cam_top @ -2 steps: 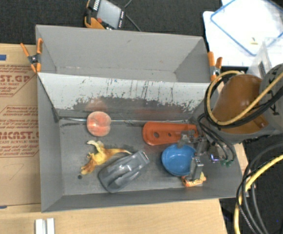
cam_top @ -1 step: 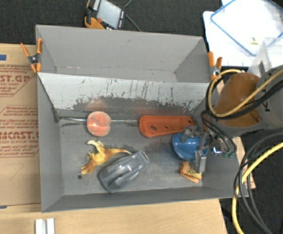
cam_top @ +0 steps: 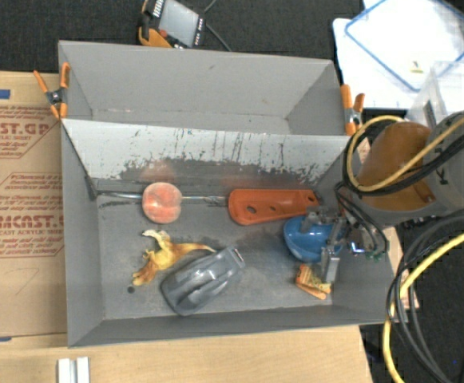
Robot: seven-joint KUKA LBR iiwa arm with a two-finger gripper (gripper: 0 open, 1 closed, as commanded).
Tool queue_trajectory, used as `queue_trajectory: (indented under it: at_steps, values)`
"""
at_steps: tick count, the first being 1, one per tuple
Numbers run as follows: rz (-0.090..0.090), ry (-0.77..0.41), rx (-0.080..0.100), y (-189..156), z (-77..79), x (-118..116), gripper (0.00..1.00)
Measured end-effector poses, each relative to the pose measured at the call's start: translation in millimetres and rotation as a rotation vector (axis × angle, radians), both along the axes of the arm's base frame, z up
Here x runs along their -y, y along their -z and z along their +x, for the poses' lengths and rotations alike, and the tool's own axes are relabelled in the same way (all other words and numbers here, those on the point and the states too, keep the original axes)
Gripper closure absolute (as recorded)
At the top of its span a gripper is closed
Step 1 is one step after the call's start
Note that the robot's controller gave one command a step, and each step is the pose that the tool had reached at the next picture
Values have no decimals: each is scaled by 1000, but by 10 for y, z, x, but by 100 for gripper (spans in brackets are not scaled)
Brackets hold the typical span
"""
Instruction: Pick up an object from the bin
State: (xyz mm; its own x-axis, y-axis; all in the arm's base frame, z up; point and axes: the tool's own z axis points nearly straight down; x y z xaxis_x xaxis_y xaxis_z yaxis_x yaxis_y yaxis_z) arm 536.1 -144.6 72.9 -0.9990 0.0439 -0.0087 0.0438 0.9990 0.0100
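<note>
Inside the grey bin [cam_top: 81, 246], right end; jaws beside a blue round thing [cam_top: 299, 238]; their gap unclear

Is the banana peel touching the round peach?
No, the banana peel lies below the peach in the camera view, with a gap between them.

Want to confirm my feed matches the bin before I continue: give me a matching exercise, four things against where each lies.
Things:
1 pink ball
2 banana peel
3 grey mouse
4 blue object

Places:
A beside the gripper, right
B by the front wall, middle
C foot of the back wall, left
D left side, mid-floor

Pairs: 1-C; 2-D; 3-B; 4-A
</note>
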Motion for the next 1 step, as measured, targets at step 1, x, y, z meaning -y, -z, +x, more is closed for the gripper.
queue_trajectory:
  at_steps: [1]
  values:
    - [-7,-20,-5,18,561,-253,0]
